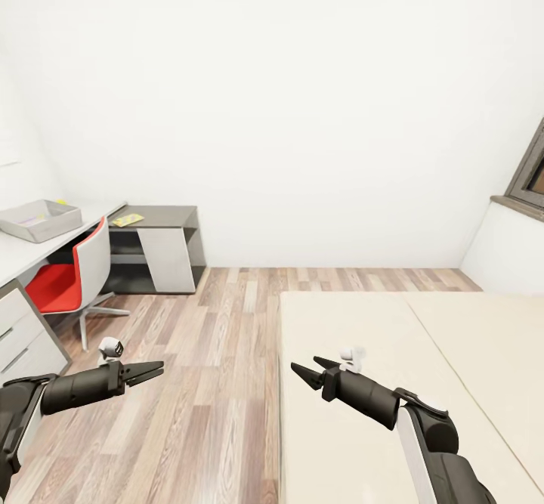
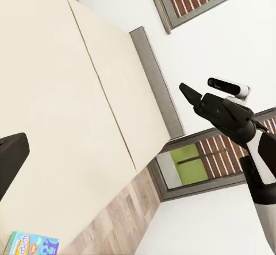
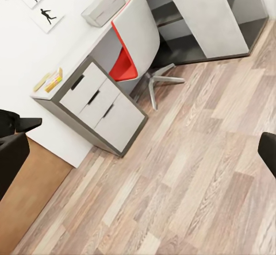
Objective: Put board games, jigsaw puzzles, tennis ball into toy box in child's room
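Head view: both grippers, left [image 1: 155,372] and right [image 1: 301,372], look open and empty; a careless turn could clip the bed [image 1: 363,413].

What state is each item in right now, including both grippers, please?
left gripper: open, empty, over the floor.
right gripper: open, empty, at the bed's edge.
toy box: open-topped, on the table.
board game: lying flat on the bed.
chair: upright, pushed against the table.
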Controlling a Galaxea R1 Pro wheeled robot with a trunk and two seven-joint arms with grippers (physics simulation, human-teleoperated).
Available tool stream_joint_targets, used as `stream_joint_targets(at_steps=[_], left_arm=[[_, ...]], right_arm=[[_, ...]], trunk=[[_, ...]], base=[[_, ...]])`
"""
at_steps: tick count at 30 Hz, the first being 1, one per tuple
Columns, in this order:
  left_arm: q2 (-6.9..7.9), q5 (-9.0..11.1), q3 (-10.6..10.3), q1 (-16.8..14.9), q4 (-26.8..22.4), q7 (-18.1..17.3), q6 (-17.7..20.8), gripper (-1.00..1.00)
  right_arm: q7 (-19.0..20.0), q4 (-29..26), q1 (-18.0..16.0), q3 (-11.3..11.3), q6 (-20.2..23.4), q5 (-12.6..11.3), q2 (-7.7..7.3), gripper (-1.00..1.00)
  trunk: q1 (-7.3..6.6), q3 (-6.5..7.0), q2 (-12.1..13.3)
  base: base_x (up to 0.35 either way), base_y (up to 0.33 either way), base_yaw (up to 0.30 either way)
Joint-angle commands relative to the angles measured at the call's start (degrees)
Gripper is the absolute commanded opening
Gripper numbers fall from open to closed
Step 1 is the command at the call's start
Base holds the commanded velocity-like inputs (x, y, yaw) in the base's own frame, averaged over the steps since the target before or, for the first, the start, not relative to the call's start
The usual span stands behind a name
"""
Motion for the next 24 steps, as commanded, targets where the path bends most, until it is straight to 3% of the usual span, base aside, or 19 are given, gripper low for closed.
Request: stream_joint_targets(at_steps=[1, 24], left_arm=[[0.01, 0.0, 0.0, 0.0, 0.0, -0.2, 0.6, 1.00], [0.01, 0.0, 0.0, 0.0, 0.0, -0.2, 0.6, 1.00]], right_arm=[[0.2, 0.0, -0.1, -0.1, 0.4, -0.2, 0.05, 1.00], [0.1, 0.0, -0.1, -0.2, 0.4, -0.3, 0.04, 1.00]], trunk=[[0.04, -0.12, -0.1], [0.04, 0.65, -0.1]], base=[[0.000, 0.000, -0.013], [0.000, 0.000, -0.002]])
